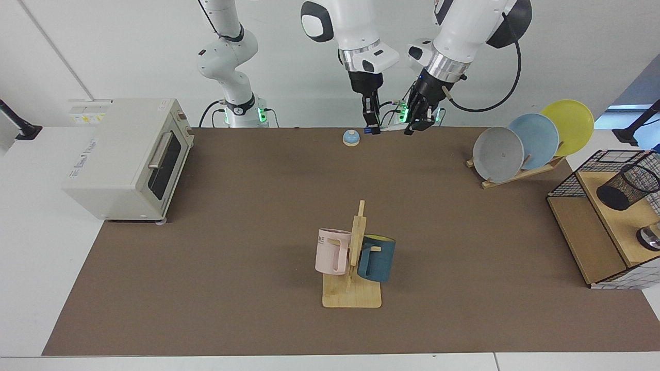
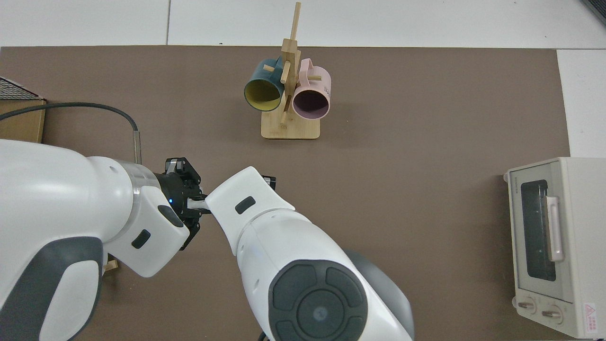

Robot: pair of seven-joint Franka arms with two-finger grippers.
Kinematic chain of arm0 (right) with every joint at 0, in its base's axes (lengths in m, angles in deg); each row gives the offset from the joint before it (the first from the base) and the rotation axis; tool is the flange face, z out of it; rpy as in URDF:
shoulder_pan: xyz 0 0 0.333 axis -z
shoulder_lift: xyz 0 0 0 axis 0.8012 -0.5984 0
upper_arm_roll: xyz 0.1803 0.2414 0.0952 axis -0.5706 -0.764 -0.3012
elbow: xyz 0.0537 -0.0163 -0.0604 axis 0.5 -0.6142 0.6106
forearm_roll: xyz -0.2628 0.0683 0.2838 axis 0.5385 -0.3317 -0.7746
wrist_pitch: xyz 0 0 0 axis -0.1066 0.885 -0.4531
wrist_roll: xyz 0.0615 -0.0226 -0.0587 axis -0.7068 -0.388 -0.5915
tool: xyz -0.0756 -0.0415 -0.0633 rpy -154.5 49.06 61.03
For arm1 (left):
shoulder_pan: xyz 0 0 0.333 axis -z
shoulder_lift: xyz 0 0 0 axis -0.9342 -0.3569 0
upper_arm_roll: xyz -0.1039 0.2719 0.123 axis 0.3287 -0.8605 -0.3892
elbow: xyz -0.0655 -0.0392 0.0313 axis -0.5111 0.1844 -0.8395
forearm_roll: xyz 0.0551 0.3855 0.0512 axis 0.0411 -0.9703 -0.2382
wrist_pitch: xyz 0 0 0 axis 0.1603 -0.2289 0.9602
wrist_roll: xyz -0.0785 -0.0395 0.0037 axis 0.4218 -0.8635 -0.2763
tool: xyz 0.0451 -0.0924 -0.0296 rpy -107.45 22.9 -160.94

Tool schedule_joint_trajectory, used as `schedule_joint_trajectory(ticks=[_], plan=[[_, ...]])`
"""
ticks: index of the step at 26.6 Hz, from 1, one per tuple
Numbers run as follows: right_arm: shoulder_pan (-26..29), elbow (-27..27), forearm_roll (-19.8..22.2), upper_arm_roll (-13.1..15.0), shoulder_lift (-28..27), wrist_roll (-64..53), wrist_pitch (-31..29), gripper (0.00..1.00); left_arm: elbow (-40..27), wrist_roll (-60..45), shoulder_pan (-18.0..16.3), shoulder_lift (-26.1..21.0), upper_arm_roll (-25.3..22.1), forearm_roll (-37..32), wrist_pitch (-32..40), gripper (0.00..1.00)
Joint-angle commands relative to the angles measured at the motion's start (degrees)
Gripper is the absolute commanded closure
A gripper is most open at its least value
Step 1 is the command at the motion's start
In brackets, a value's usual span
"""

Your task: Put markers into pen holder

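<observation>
two arms meet at the far edge of a brown table (image 1: 206,257); handover of the marker looks to be the step in hand.

- toaster oven (image 1: 124,157) at one end of the table, well apart from the work.
- wire basket shelf (image 1: 593,216) at the other end. the pen holder (image 1: 626,186) sits on its wooden top, standing upright, dark base down and mouth up. empty as far as i can see.
- plate rack (image 1: 521,149) with three plates between the shelf and the arms; mug stand (image 1: 353,268) mid-table with a pink and a blue mug. neither is involved.
- right arm hangs straight down. right gripper (image 1: 372,123) is closed on the marker (image 2: 197,204) near its blue cap end, well above the table.
- left arm slants in beside it. left gripper (image 1: 415,126) has its fingers drawn in around the white barrel's other end; from above the barrel spans the short gap between the two grippers, roughly level.
- small blue bell (image 1: 351,137) on the table lower than the right gripper, not touched.

judgement: both claws seem to hold the marker at once, so nothing has been delivered yet. next move calls for the right gripper to let go, then the left arm to carry the marker across past the plates. an upright holder would need an entry from above into its mouth.
</observation>
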Motion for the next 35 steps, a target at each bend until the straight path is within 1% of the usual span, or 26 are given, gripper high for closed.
schedule_joint_trajectory(ticks=[1, 2, 3, 4, 5, 11, 15, 17, 20, 22, 24, 27, 28, 30, 33, 35], plan=[[-0.2, 0.8, 0.0, 0.3, -0.4, 2.4, -0.5, 1.0, -1.9, 0.0, -0.1, 1.7, -0.6, -1.1, -0.6, 1.0], [-0.2, 0.8, 0.1, 0.3, -0.4, 2.5, -0.5, 0.93, -1.9, 0.0, -0.1, 1.7, -0.7, -1.1, -0.5, 1.0], [-0.2, 0.8, 0.1, 0.3, -0.4, 2.5, -0.5, 0.78, -1.9, 0.0, -0.1, 1.7, -0.7, -1.1, -0.3, 1.0], [-0.2, 0.8, 0.2, 0.3, -0.4, 2.5, -0.5, 0.46, -1.8, 0.0, -0.2, 1.7, -0.8, -1.1, -0.2, 1.0], [-0.2, 0.7, 0.3, 0.3, -0.4, 2.4, -0.6, 0.0, -1.8, -0.1, -0.2, 1.7, -0.9, -1.1, -0.1, 1.0], [-0.1, 0.7, 0.3, 0.3, -0.4, 1.8, -0.6, 0.0, -1.6, -0.7, -0.5, 1.7, -1.1, -1.2, 0.8, 1.0], [0.0, 0.1, 0.3, 0.3, -0.1, 1.7, -0.5, 0.0, -1.5, -0.8, -2.2, 1.6, -1.1, -4.6, 1.8, 1.0], [0.6, -0.5, 0.3, 0.3, 0.3, 0.8, -0.4, 0.0, -1.4, -0.5, -4.1, 1.6, -1.1, -7.5, 3.0, 1.0], [1.7, -0.8, 0.1, 0.8, 0.4, -1.2, 0.3, 0.0, -1.3, -0.5, -7.5, 1.7, -1.1, -10.0, 5.5, 1.0], [3.7, -0.8, 0.0, 0.7, 0.5, -1.2, 1.0, 0.0, -1.2, -0.5, -9.4, 1.7, -1.1, -13.1, 6.1, 1.0], [5.6, -0.8, -0.4, 0.7, 0.6, -1.1, 2.3, 0.0, -0.3, -0.5, -10.5, 1.7, -1.1, -17.1, 6.9, 1.0], [8.1, -0.6, -1.8, 1.0, 0.9, -0.6, 3.5, 0.0, 1.3, -0.5, -12.9, 1.3, -1.1, -22.1, 7.8, 1.0], [9.8, -0.5, -2.2, 1.2, 1.2, -0.6, 3.9, 0.0, 1.5, -0.5, -14.3, 1.2, -1.1, -24.8, 7.9, 1.0], [12.2, 0.0, -2.6, 1.2, 1.4, -0.5, 4.5, 0.0, 1.6, -0.5, -15.6, 1.2, -1.1, -28.6, 8.1, 1.0], [15.3, 0.3, -2.7, 1.6, 1.6, -0.2, 5.0, 0.0, 1.9, -0.4, -17.6, 1.1, -1.1, -32.3, 8.1, 1.0], [16.8, 0.5, -2.4, 1.6, 1.8, 0.7, 5.3, 0.0, 2.7, -0.4, -19.5, 1.1, -1.1, -34.0, 8.1, 1.0]])
